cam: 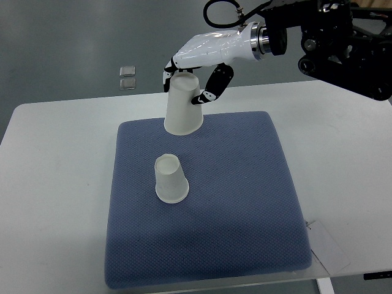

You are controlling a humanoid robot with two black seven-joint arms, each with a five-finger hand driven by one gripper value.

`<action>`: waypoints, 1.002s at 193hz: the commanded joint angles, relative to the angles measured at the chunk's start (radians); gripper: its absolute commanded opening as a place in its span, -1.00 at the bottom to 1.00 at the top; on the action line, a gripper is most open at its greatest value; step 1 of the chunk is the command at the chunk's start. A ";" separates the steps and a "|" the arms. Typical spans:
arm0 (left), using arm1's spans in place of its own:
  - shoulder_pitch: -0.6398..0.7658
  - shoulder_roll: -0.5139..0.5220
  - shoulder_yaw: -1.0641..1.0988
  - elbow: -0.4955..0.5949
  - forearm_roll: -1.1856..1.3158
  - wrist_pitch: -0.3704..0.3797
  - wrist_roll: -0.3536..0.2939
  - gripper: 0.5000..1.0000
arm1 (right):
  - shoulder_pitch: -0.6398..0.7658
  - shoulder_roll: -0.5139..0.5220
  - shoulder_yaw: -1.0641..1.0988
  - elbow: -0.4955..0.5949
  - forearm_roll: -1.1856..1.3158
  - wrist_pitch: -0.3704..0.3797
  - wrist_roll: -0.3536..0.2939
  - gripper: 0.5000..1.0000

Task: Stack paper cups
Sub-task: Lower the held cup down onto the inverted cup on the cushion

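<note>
Above the far edge of the blue mat point(245, 202), right hand point(197, 78) comes in from the upper right, fingers curled round the closed base end of an inverted paper cup point(183, 107). Cup is held mouth-down, tilted slightly; its rim is well clear of the mat. Thumb on the right side of the wall, other fingers behind on the left.

Second paper cup point(170, 178) stands inverted near the mat's centre, nearer the camera than the held one, well apart from it, upright and free.

Mat lies on a white tabletop point(55, 184). Two small pale squares point(127, 76) show on the floor beyond it. Left arm not visible.

Handling, as a judgement: thin paper, very light, walls that dent under a hard squeeze, taper that lets one sleeve over the other. Grip near the stiff base, as now, looks best; the rim must stay round to slide over the standing cup. That cup, being light, would likely tip or skid on any off-centre contact.

Stack not yet made.
</note>
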 commanded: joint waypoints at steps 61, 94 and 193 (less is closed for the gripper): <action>0.000 0.000 0.000 0.000 0.000 0.000 0.000 1.00 | -0.045 0.058 0.069 0.043 0.014 0.074 0.000 -0.77; 0.000 0.000 0.000 0.000 0.000 0.000 0.000 1.00 | -0.068 0.077 0.066 0.046 0.001 0.067 -0.006 -0.77; 0.000 0.000 0.000 0.000 0.000 0.000 0.000 1.00 | -0.120 0.093 0.065 0.045 -0.074 0.042 -0.008 -0.75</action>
